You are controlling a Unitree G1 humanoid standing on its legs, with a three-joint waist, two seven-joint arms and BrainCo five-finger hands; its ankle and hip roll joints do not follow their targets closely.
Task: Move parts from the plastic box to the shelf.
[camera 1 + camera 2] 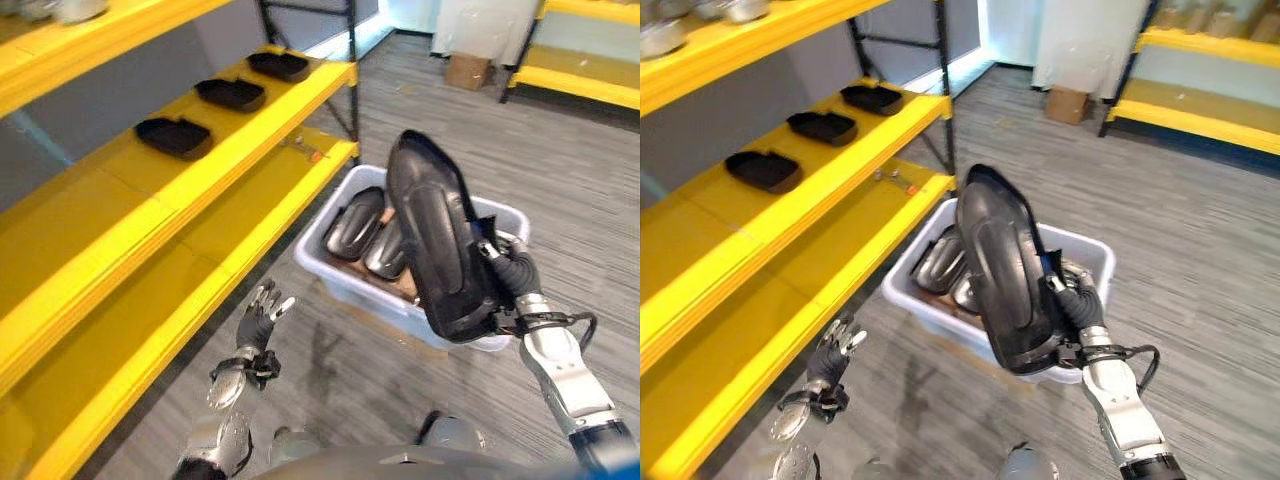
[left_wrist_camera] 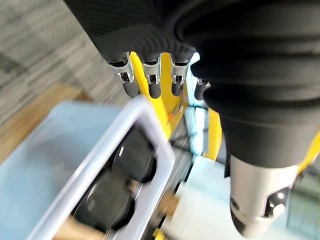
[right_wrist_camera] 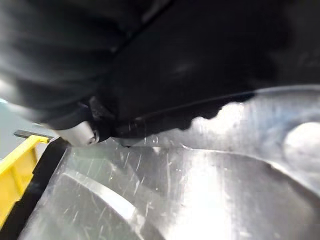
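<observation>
A large black moulded part (image 1: 438, 240) hangs upright above the pale plastic box (image 1: 330, 270), with my right hand (image 1: 507, 268) curled on its edge from behind. That part's scratched shiny inner face (image 3: 190, 190) shows close up in the right wrist view. Two more dark glossy parts (image 1: 365, 228) lie inside the box. Three black parts (image 1: 175, 136) rest in a row on the yellow shelf (image 1: 150, 220) at my left. My left hand (image 1: 262, 318) hovers low between shelf and box, fingers (image 2: 150, 80) straight, holding nothing.
A lower yellow shelf board (image 1: 230, 225) runs beside the box, with a small tool (image 1: 305, 150) on it. A cardboard box (image 1: 468, 70) sits on the grey floor far off. Another yellow rack (image 1: 580, 70) stands at the back right.
</observation>
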